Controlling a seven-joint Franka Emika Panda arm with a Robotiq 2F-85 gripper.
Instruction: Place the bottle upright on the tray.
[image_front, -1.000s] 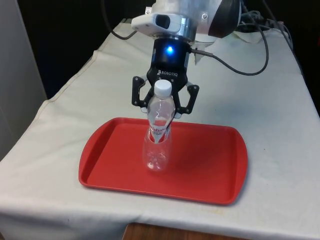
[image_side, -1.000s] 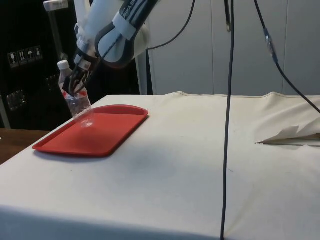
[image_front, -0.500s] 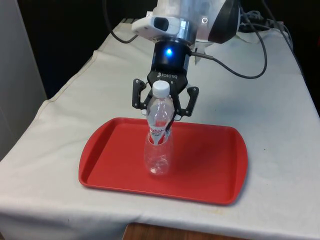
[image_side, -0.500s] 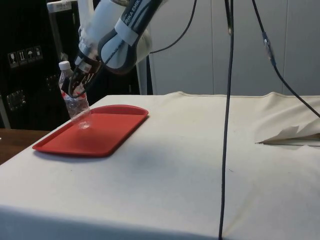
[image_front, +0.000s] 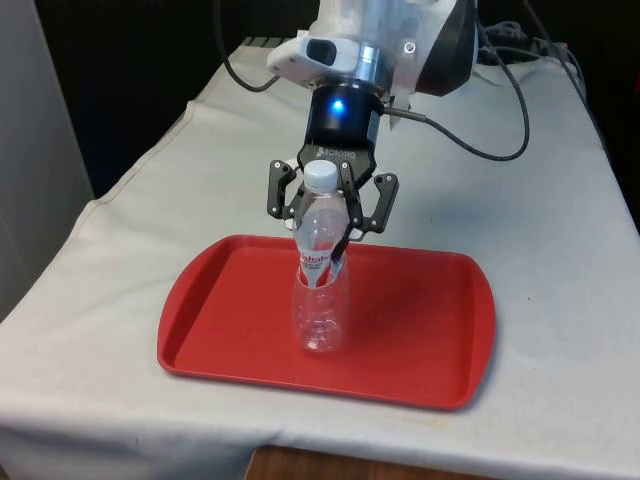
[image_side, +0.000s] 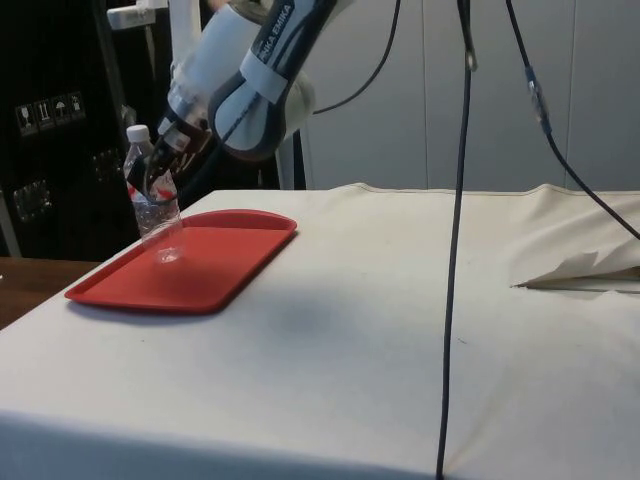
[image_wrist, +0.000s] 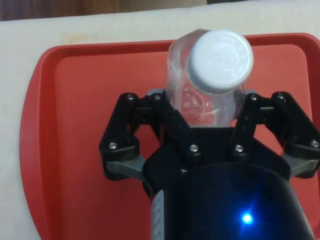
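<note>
Gripper (image_front: 331, 238) closed around the clear plastic bottle (image_front: 320, 300) at its labelled middle, fingers pressed to either side of the body, upper centre of the front view. In the side view, gripper (image_side: 160, 190) at upper left, reaching down at a slant from the white arm (image_side: 250, 70). Bottle (image_side: 155, 210) close to upright, leaning only a little, white cap (image_front: 320, 177) on top, base down on the red tray (image_front: 420, 340) a little left of the tray's middle in the front view. From the wrist, cap (image_wrist: 219, 61) seen end-on, with the transparent bottle (image_wrist: 187, 100) wedged between the black fingers (image_wrist: 165, 117) and the tray (image_wrist: 75, 125) beneath. Tray (image_side: 230, 250) flat on the white cloth (image_front: 560, 230) at lower centre of the front view, near the table's front edge. Black cable (image_front: 490, 150) across the cloth at upper right. More cables (image_side: 455, 240) hanging in the side view's middle.
</note>
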